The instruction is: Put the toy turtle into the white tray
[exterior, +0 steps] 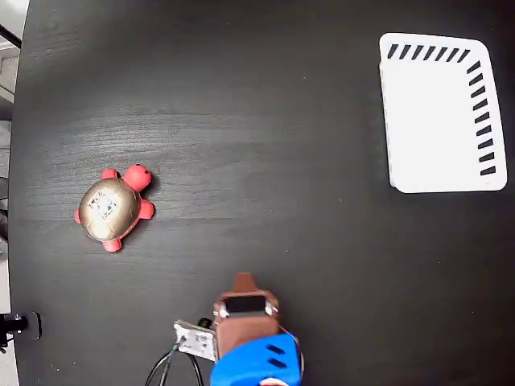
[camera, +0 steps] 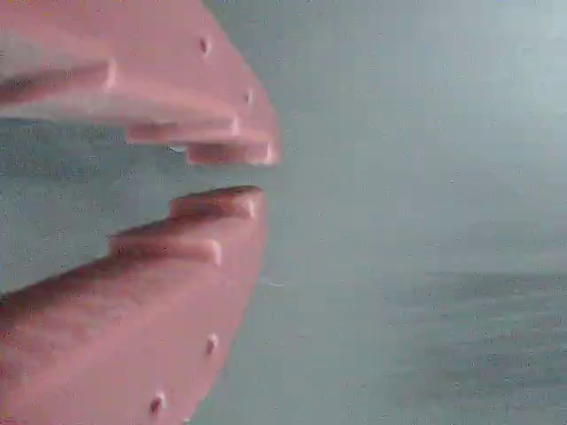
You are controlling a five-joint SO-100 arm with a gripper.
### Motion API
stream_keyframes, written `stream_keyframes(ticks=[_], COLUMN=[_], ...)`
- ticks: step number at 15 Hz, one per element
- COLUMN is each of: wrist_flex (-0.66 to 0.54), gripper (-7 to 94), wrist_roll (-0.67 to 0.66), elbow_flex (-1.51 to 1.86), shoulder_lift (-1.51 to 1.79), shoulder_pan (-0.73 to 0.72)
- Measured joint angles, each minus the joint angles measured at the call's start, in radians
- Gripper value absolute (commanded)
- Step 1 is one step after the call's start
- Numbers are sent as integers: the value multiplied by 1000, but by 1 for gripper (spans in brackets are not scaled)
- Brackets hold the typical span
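The toy turtle (exterior: pixel 114 207) sits on the dark counter (exterior: pixel 257 161) at about nine o'clock in the fixed view, near the left side. Its rounded gold-bronze shell faces up and carries a pale mark in the middle. The red head points toward one o'clock, and red stubby legs stick out around the shell. Nothing touches it.

The white tray (exterior: pixel 438 121) lies flat at about two o'clock in the same view, well apart from the turtle, close to the right edge of the counter. Dark slanted slots run along its top edge and down its right edge. Its flat inner surface holds nothing.

The arm comes in from six o'clock at the bottom edge of the fixed view, with a blue body part (exterior: pixel 257 363), a brown section above it, and a small grey bracket with dark cables on its left. The tool (exterior: pixel 244 281) points toward twelve o'clock, and sits well clear of both the turtle, which lies toward ten o'clock from it, and the tray, which lies toward two o'clock from it.

In the wrist view the tool (camera: pixel 230 177) fills the left half of the picture: two pinkish-brown stepped fingers (camera: pixel 177 239) with a narrow gap between their tips, almost closed and gripping nothing. Behind them is only blurred counter surface.
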Motion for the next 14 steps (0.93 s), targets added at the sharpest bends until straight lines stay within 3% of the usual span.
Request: stream_keyframes(ticks=[4,14], wrist_flex=[-58,155], gripper=[0,0], wrist_roll=[-3,-3], elbow_flex=[-160,-905], shoulder_lift=[-310,-927], shoulder_pan=[-143,-325])
